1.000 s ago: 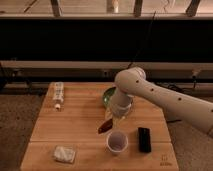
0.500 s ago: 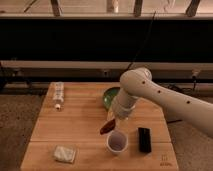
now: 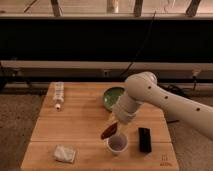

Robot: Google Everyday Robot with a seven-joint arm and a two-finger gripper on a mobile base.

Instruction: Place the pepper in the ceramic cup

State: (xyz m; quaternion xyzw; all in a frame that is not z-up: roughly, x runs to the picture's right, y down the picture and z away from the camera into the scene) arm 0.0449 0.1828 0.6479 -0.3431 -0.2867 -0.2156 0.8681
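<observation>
The pepper [image 3: 109, 132], small, dark red and tapered, hangs tilted from my gripper [image 3: 116, 127], which is shut on it. It sits just above the left rim of the ceramic cup [image 3: 117, 145], a small white cup with a pale purplish inside, standing near the front of the wooden table [image 3: 80, 125]. My white arm [image 3: 160, 97] reaches in from the right and down to the gripper.
A green bowl [image 3: 112, 96] stands behind the arm. A black rectangular block [image 3: 144, 139] lies right of the cup. A clear bottle [image 3: 58, 94] lies at the back left. A pale crumpled object [image 3: 65, 153] lies at the front left.
My arm has shifted right and slightly up, carrying the pepper from left of the cup to just over its left rim.
</observation>
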